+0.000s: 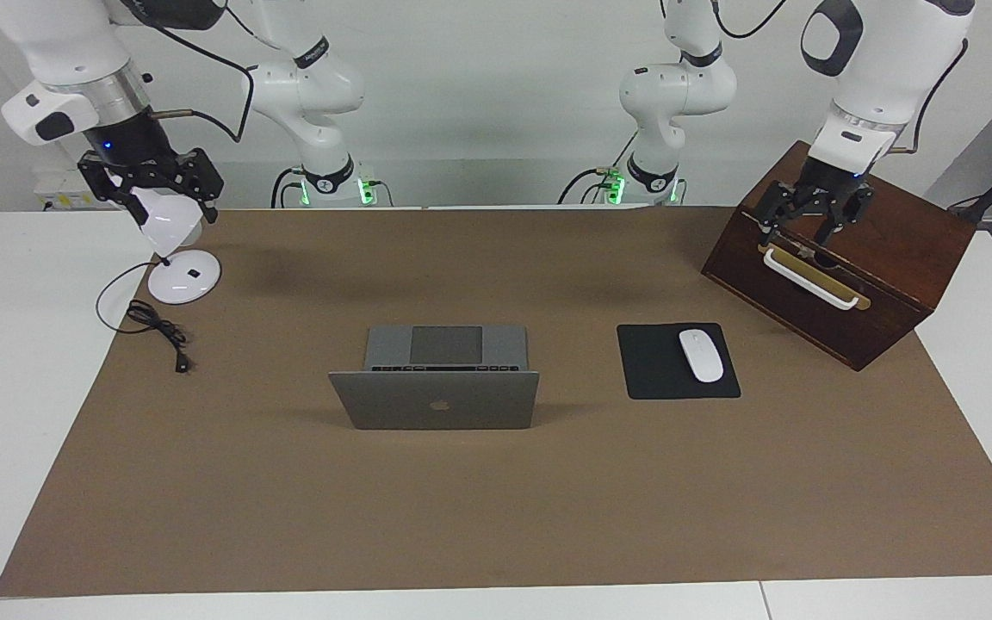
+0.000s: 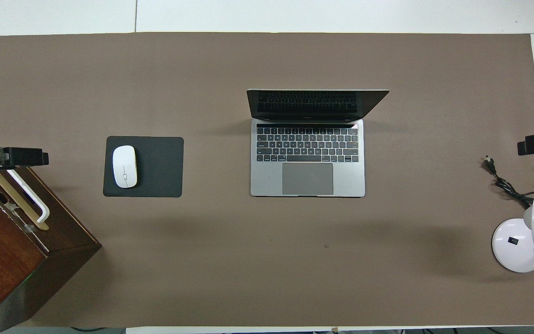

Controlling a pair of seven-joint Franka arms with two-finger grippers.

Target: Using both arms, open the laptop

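The silver-grey laptop (image 1: 436, 398) stands open in the middle of the brown mat, its lid with the apple logo raised and its keyboard deck and trackpad (image 2: 307, 178) facing the robots. The dark screen shows in the overhead view (image 2: 317, 104). My left gripper (image 1: 815, 226) is open and empty, up over the wooden box at the left arm's end; its edge shows in the overhead view (image 2: 12, 157). My right gripper (image 1: 156, 188) is open over the white lamp at the right arm's end. Neither gripper touches the laptop.
A black mouse pad (image 1: 664, 375) with a white mouse (image 1: 700, 355) lies beside the laptop, toward the left arm's end. A dark wooden box (image 1: 840, 258) with a white handle stands at that end. A white desk lamp (image 1: 183, 277) and its black cord (image 1: 156, 331) are at the right arm's end.
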